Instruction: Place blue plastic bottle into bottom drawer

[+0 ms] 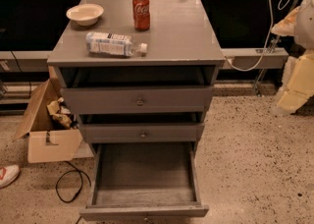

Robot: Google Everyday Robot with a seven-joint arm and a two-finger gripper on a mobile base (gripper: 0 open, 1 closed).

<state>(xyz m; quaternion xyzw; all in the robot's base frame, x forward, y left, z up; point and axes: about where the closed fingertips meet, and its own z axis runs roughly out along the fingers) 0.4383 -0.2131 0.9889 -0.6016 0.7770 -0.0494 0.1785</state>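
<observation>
The blue plastic bottle [114, 44] lies on its side near the front left of the grey cabinet top [181, 31], with its white cap pointing right. The bottom drawer [144, 179] is pulled far out and shows a bare grey inside. The two upper drawers are pulled out only slightly. My gripper [296, 85] is a pale white and yellowish shape at the right edge of the camera view. It is well to the right of the cabinet, apart from the bottle and well above the cabinet top.
A red cola can [141, 12] stands upright behind the bottle, and a cream bowl [85, 14] sits at the back left of the top. An open cardboard box [46, 129] with rubbish stands on the floor at the left. A black cable [68, 183] and a shoe [7, 175] lie near it.
</observation>
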